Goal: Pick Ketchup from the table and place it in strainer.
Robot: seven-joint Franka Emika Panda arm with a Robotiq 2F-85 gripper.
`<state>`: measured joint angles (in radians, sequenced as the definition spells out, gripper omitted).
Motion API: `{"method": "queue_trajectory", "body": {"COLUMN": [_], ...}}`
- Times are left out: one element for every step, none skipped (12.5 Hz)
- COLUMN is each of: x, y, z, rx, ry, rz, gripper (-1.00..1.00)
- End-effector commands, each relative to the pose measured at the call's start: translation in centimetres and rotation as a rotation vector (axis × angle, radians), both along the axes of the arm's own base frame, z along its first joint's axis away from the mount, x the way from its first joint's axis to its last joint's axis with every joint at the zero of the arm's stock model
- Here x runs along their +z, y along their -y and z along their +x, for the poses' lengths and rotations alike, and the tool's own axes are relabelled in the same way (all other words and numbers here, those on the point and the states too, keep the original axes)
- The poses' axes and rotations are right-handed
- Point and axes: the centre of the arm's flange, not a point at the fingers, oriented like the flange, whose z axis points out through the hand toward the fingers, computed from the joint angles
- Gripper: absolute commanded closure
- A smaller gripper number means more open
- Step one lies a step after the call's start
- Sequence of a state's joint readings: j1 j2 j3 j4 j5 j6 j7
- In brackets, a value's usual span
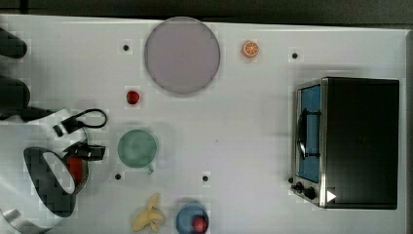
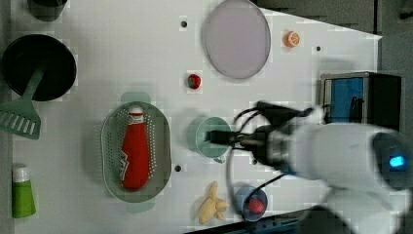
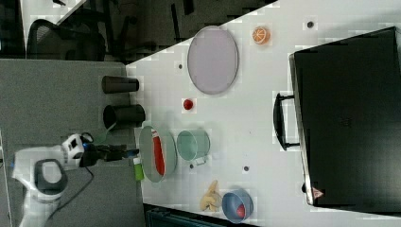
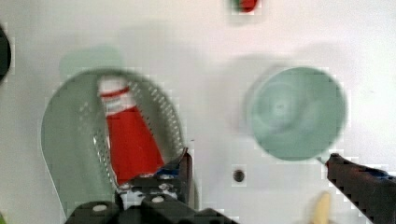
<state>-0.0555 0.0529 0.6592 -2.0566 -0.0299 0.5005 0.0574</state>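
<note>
We read the placing step as done. The Ketchup [image 2: 135,152] lies on its side in the strainer [image 2: 109,146], cap at one end of the oval, body along the hollow, filling most of its length. The claw [image 4: 259,168] stands with its jaws wide apart and nothing between them; in the wrist view one finger [image 4: 183,170] shows over the strainer's near rim and the other [image 4: 359,179] is well off beside the cup [image 4: 296,112]. The bottle is below and just ahead of the claw, not touched by it.

Judgement: the release is complete, and the retreat is under way. The claw is already lifted well clear of the strainer and only has to carry on moving away.

Containers noted:
- Strainer: holds the Ketchup only, directly under the claw.
- Cup: empty as far as we can see, just beside the claw, on the side away from the strainer.
- Blue bowl [image 2: 243,197]: a red ball [image 2: 254,205] in it, near the claw's arm side, with a banana [image 2: 210,207] next to it on the bench [image 2: 122,58].
- Plate [image 2: 237,39]: bare, well apart from the claw.
- Oven [image 1: 360,141]: door shut, contents not visible.
</note>
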Motion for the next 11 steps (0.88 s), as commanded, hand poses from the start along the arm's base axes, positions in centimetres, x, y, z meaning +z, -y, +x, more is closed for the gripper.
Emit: {"method": "queue_trajectory", "body": {"x": [5.5,7.2,8.6,9.9,11.1,12.0,12.7,13.2,13.4,13.5,13.8], "y": [9.2,12.3,15.7,18.9,22.1,24.8,27.2,29.4,31.2,32.6,33.5], "z": [4.3,5.0,5.6,6.1,6.3,6.3,6.3,6.0,5.5,5.2,5.1], "rx": [-0.269,-0.328,-0.386,-0.438,-0.498,-0.549,-0.593,-0.633,-0.667,-0.693,-0.710], "ry": [0.022,0.034,0.051,0.076,0.094,0.110,0.122,0.117,0.093,0.070,0.068], "rz": [0.012,0.009,0.007,0.011,0.015,0.020,0.026,0.026,0.021,0.017,0.019], "gripper": [-1.00,-1.00,-1.00,-1.00,-1.00,-1.00,-1.00,-1.00,-1.00,-1.00,-1.00]}}
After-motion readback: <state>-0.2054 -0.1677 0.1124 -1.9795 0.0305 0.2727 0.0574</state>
